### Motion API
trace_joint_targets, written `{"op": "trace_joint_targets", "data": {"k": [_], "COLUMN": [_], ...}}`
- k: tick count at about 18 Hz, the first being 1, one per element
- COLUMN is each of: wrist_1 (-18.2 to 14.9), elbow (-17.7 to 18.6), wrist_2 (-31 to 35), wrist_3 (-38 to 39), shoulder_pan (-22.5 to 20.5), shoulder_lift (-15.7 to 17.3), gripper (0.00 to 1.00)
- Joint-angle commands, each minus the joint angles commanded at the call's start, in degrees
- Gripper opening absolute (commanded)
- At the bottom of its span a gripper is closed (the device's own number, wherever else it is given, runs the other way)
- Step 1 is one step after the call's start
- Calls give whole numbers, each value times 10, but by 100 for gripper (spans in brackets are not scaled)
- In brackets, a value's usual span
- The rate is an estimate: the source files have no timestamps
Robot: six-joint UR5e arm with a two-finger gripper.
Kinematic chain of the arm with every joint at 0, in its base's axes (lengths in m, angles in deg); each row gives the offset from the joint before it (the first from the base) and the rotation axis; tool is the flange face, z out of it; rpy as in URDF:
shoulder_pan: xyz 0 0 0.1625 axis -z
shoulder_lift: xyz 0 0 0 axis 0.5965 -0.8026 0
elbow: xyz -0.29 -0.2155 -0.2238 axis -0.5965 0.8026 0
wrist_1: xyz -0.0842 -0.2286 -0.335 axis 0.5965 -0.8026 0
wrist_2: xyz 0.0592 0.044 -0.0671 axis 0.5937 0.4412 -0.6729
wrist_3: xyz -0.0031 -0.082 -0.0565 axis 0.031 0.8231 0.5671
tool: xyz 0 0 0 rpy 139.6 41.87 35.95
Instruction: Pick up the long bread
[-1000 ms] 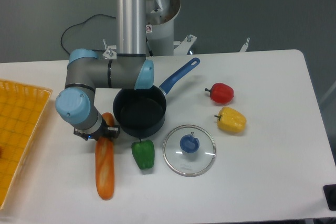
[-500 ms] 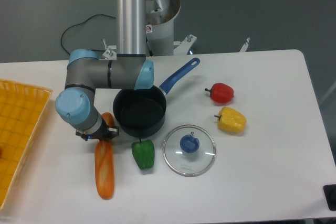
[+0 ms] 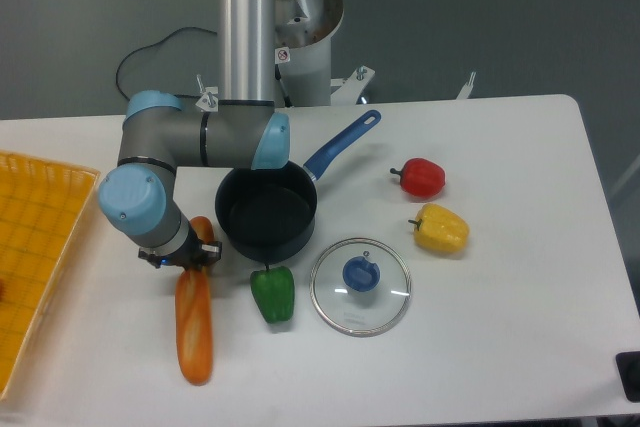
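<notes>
Jaws hidden under the wrist housing, so can't tell whether open, closed or already pinching. Gripper [image 3: 186, 259] sits right over the upper part of the long bread [image 3: 194, 327], at the point where the loaf passes beneath it.

Progress: reach looks done, tool is down at the loaf. Grasp unconfirmed from this view. Lift not evident, since most of the loaf reads as lying low at the table [image 3: 500, 247] surface, though can't rule out a slight raise at the gripped end. Left to do, by judgement: confirm closure on the loaf, then raise it.

Location: front-left area of the table, just left of the green pepper [image 3: 272, 293], below and left of the black pot [image 3: 266, 215], right of the yellow tray [image 3: 40, 257] and apart from it.

Orientation: long axis runs roughly away-to-toward the camera, nearly vertical on screen, with a slight lean. Far end sticking out past the gripper next to the pot wall, near end rounded and free, pointing at the front table edge. Grip point is well off-centre toward the far end, so expect the free end to droop on lift.
</notes>
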Motion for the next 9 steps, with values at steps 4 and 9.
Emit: {"op": "trace_joint_targets", "data": {"k": [4, 9], "wrist_1": [0, -32], "elbow": [-4, -24], "wrist_2": [-2, -6], "wrist_3": [-39, -53], "shoulder_pan": [-2, -4], "shoulder_lift": [23, 37], "gripper": [0, 0]}}
